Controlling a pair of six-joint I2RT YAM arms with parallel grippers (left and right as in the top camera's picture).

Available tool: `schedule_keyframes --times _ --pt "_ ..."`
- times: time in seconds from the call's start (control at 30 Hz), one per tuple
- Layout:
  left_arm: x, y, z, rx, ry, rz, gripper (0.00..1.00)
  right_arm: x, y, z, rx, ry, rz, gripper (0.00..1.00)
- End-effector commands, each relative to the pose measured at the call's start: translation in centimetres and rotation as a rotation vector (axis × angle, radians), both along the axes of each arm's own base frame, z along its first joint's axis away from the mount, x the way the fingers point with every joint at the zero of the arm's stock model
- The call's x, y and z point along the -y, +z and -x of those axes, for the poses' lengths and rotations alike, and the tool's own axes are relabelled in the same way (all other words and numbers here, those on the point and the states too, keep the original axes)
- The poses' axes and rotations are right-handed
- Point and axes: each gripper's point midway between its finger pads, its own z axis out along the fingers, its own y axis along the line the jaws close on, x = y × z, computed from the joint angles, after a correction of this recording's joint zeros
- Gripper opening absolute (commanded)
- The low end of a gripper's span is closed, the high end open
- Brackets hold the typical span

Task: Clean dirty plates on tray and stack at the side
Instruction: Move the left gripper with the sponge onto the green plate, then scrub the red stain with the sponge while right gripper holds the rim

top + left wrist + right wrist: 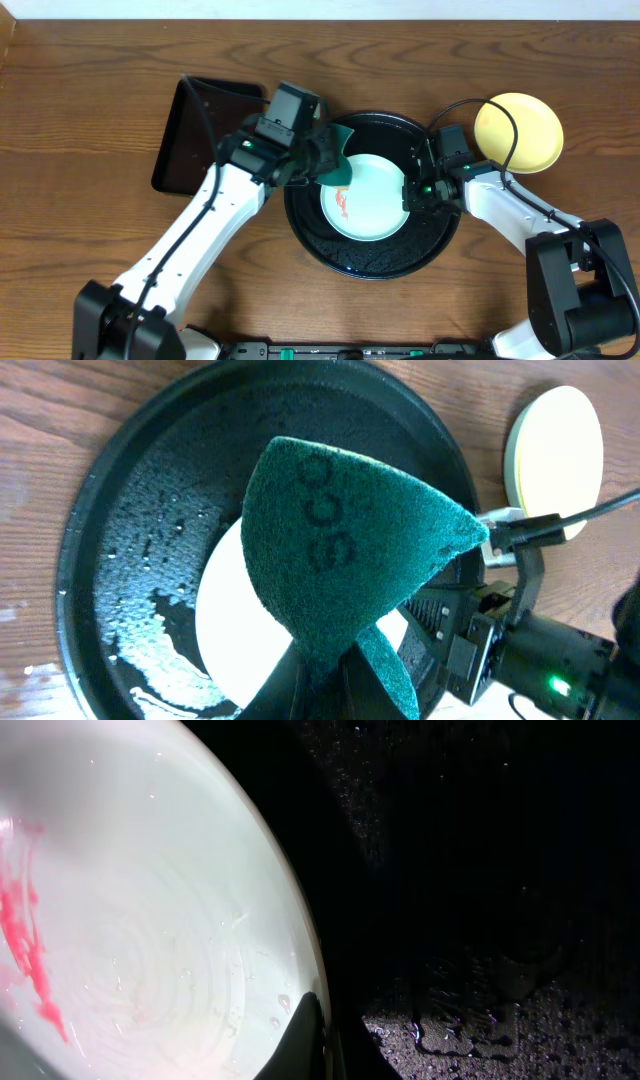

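A pale mint plate (368, 190) with a red smear (343, 204) lies in the round black tray (370, 262). My left gripper (322, 160) hovers over the plate's upper-left edge, shut on a folded green scouring pad (340, 540). The pad hides part of the plate (235, 620) in the left wrist view. My right gripper (409, 191) is shut on the plate's right rim. In the right wrist view one dark finger (303, 1038) lies on the inside of the plate (150, 910), and the red smear (25, 945) sits far left. A pale yellow plate (518, 132) rests on the table to the right of the tray.
A rectangular black tray (195, 135) lies on the wooden table at the left. The round tray's floor (480, 870) is wet, with droplets and puddles (140, 560). The yellow plate (555, 450) sits just beyond the tray's rim, near my right arm's cable.
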Motion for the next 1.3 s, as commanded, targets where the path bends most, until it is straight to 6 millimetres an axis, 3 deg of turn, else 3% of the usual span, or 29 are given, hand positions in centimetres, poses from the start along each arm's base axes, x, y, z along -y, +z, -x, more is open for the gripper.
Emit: schedule_keyframes --times 0.0,0.3,0.67,0.93,1.03,1.27 --pt "0.7 -1.9 -0.1 -0.046 0.044 -0.024 0.07 0.1 -0.7 0.2 -0.013 0.03 0.024 0.01" --pt "4.8 -7.2 0.4 -0.145 0.037 -0.033 0.07 0.1 -0.8 0.2 -0.013 0.03 0.024 0.01" --pt "4.9 -12.8 1.2 -0.306 0.149 -0.073 0.08 0.1 -0.8 0.2 -0.013 0.03 0.024 0.01" --pt "6.3 -14.2 1.6 -0.326 0.125 -0.058 0.08 0.1 -0.8 0.2 -0.013 0.03 0.024 0.01" --pt "5.0 -14.6 1.5 -0.304 0.151 -0.132 0.07 0.1 -0.8 0.2 -0.013 0.03 0.024 0.01" --pt "-0.3 -15.7 2.8 -0.347 0.29 -0.345 0.07 0.1 -0.8 0.3 -0.015 0.03 0.024 0.01"
